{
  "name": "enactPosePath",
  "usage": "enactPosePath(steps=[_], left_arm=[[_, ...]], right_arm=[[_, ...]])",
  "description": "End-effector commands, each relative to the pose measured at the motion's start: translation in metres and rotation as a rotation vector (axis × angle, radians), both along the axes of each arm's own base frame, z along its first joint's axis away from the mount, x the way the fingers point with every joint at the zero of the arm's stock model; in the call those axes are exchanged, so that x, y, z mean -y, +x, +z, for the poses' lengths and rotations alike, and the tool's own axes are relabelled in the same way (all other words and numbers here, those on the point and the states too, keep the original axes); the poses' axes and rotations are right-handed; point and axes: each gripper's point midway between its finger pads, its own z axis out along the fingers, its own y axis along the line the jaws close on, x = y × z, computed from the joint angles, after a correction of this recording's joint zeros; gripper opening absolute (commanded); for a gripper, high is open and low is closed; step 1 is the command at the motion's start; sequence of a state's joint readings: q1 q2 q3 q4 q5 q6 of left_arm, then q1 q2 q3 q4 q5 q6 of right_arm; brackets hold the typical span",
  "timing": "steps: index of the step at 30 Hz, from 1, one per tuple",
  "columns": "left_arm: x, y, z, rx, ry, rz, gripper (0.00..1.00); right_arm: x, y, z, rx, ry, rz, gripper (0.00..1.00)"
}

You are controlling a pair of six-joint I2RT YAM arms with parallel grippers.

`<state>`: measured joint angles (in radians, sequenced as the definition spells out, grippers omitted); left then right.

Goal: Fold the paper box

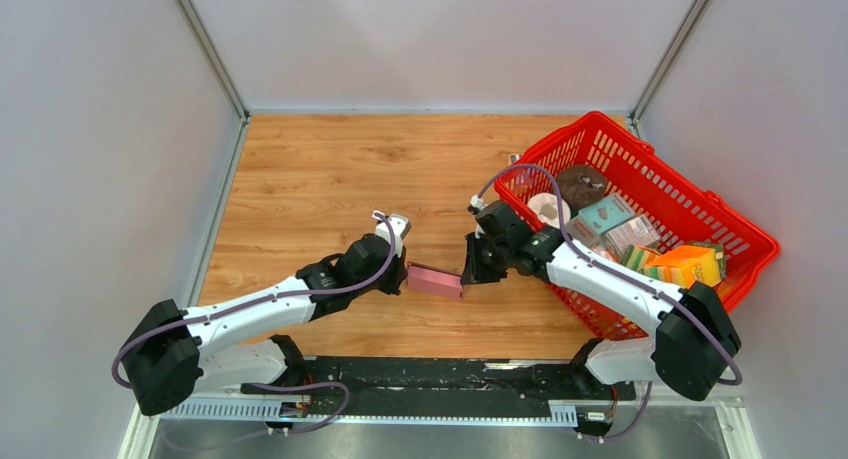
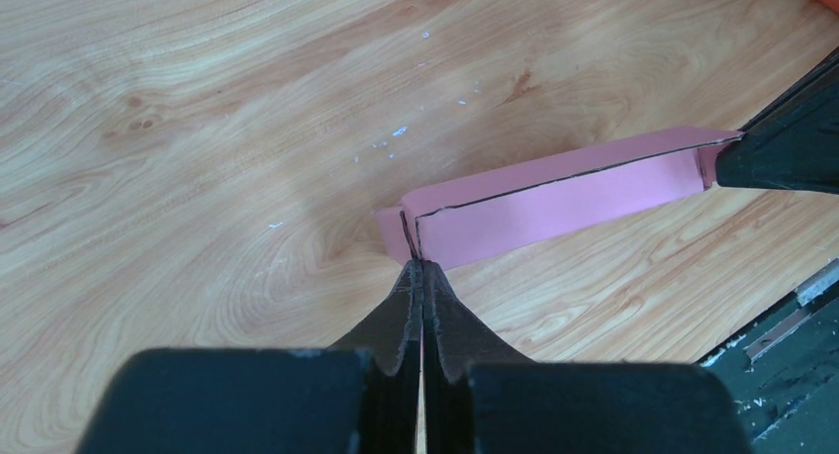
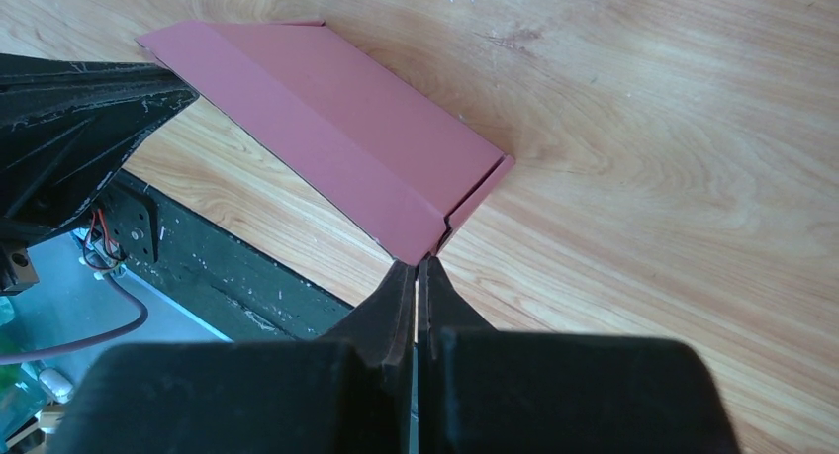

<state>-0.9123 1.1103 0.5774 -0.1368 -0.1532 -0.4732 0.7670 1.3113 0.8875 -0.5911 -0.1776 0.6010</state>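
Note:
The paper box (image 1: pixel 435 280) is a partly folded, long pink box with raised walls, held between my two grippers near the table's front middle. My left gripper (image 1: pixel 403 277) is shut, its tips pinching the box's left end. In the left wrist view the gripper (image 2: pixel 420 266) bites the end edge of the paper box (image 2: pixel 554 202), and the right gripper's fingertips (image 2: pixel 782 147) sit at the far end. My right gripper (image 1: pixel 466 277) is shut on the opposite end. From the right wrist camera, the gripper (image 3: pixel 420 264) nips a corner of the box (image 3: pixel 346 128).
A red basket (image 1: pixel 640 144) stands at the right, holding a teal box (image 1: pixel 605 214), an orange box (image 1: pixel 690 264) and other goods. A black rail (image 1: pixel 430 374) runs along the table's near edge. Grey walls enclose the wooden table (image 1: pixel 330 169).

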Motion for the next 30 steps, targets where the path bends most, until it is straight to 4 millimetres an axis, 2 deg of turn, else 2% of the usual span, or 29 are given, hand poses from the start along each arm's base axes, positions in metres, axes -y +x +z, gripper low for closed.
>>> enactPosePath(steps=[1,4,9,11,13,19,23,27,30], left_arm=[[0.01,-0.006,0.001,-0.028,-0.014,-0.049,0.0],[0.01,-0.006,0.001,-0.027,-0.014,-0.047,0.0],[0.01,-0.006,0.0,-0.03,-0.01,-0.047,0.0],[0.01,-0.007,0.0,-0.031,-0.014,-0.047,0.0],[0.009,-0.007,0.0,-0.031,-0.014,-0.047,0.0],[0.006,-0.007,0.0,-0.023,-0.011,-0.041,0.0],[0.005,-0.008,-0.002,-0.023,-0.007,-0.039,0.0],[0.005,-0.008,-0.002,-0.026,-0.007,-0.039,0.0],[0.005,-0.008,0.0,-0.028,-0.009,-0.037,0.0]], right_arm=[[-0.011,0.006,-0.006,0.038,0.044,0.013,0.0],[-0.009,0.006,-0.008,0.04,0.03,0.014,0.0],[-0.028,0.008,0.021,0.053,0.145,0.035,0.0],[-0.033,0.008,0.026,0.049,0.17,0.039,0.0],[-0.032,0.01,0.022,0.054,0.155,0.047,0.0],[-0.004,0.007,-0.009,0.074,0.002,0.049,0.0],[0.014,0.009,-0.013,0.128,-0.076,0.057,0.0],[0.019,0.013,-0.017,0.159,-0.102,0.064,0.0],[0.01,0.012,-0.02,0.149,-0.069,0.077,0.0]])
